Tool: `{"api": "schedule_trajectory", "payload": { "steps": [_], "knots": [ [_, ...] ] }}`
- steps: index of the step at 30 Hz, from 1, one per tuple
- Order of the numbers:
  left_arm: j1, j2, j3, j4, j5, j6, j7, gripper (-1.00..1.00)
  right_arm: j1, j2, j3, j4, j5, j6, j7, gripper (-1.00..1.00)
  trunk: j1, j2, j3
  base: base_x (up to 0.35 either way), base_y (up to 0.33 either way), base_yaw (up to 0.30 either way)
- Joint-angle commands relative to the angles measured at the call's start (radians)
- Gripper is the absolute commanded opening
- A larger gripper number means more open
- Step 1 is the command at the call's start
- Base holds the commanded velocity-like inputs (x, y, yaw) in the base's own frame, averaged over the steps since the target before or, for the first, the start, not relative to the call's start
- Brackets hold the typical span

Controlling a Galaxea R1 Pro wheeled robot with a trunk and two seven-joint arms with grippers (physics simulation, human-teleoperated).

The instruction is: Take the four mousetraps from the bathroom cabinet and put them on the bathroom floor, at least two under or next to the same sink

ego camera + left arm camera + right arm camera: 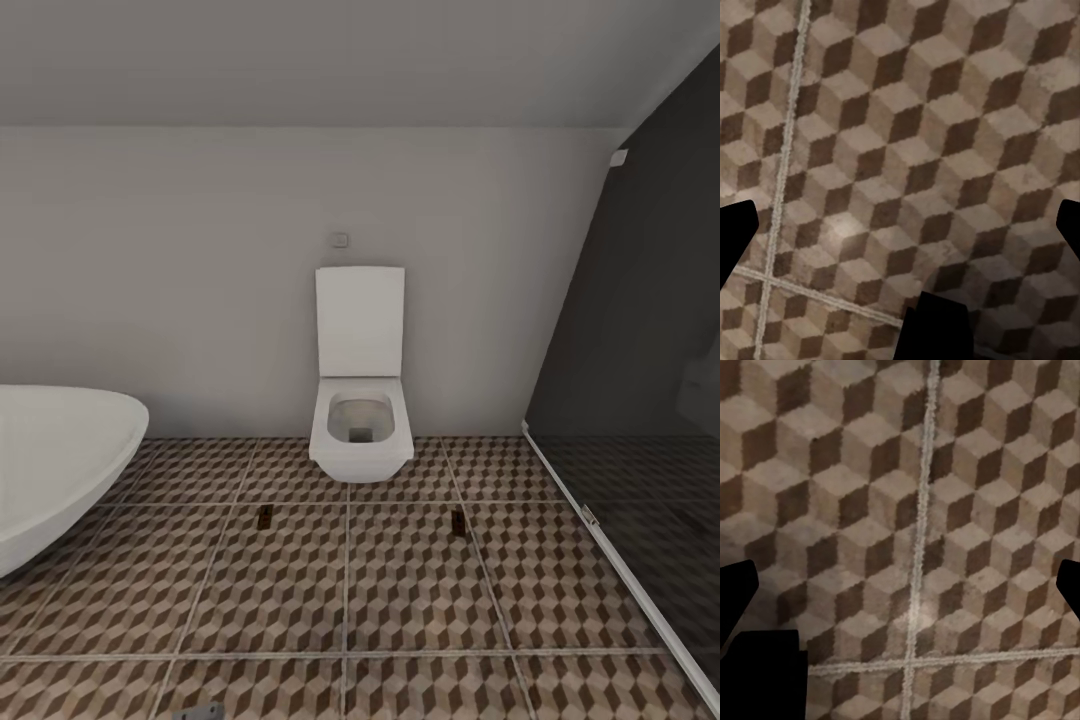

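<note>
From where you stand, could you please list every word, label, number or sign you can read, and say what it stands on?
No text can be read in any view.
The small square plate on the wall above the toilet is blank.
The bathtub, the dark glass panel and the bathroom floor carry no lettering.

Head cam's looking level-ish across the bathroom floor (350, 590) toward the toilet (361, 400) on the far wall, while both wrist cams point straight down, close over that same cube-patterned tile.
</note>
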Motion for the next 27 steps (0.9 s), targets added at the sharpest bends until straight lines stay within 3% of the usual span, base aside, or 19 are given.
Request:
{"api": "schedule_trajectory", "payload": {
  "steps": [1,27],
  "knots": [
    [-0.001,0.001,-0.004,-0.004,0.000,0.002,0.007,1.00,0.000,-0.001,0.008,-0.003,-0.009,-0.001,-0.005,1.00,0.000,0.000,-0.001,0.000,0.000,0.000],
    [-0.001,0.001,-0.004,-0.004,0.000,0.002,0.007,1.00,0.000,-0.001,0.008,-0.003,-0.009,-0.001,-0.005,1.00,0.000,0.000,-0.001,0.000,0.000,0.000]
  ]
}}
